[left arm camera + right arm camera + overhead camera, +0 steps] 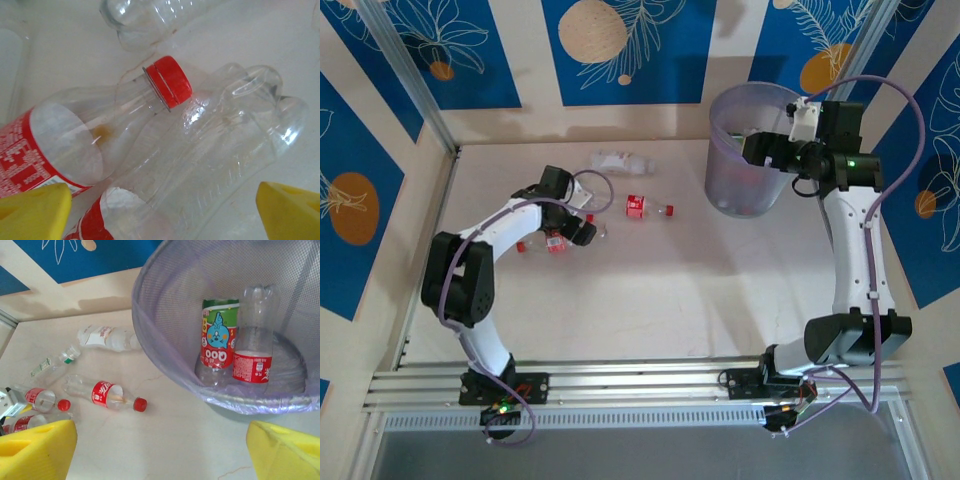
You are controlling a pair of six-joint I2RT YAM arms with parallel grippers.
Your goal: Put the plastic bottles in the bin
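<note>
Left wrist view: the left jaws stand spread, pinching nothing, astride a red-capped bottle (75, 135) whose cap touches a clear bottle (225, 145), both lying on the desk (75, 50). Closing here could catch both or squirt one sideways. Right jaws hang spread and empty near the bin (170, 300), two standing bottles (217, 342) inside.

I see the near half of the bench (700, 310) lying bare, an easy lane across. By the left arm (505, 222), a red-capped bottle (75, 135) lies touching a second bottle (215, 145), with no gap between them. The bin (725, 190) stands open-mouthed. A multicoloured bottle (218, 340) and a red-label bottle (253, 365) stand upright inside, with bare floor beside them.
</note>
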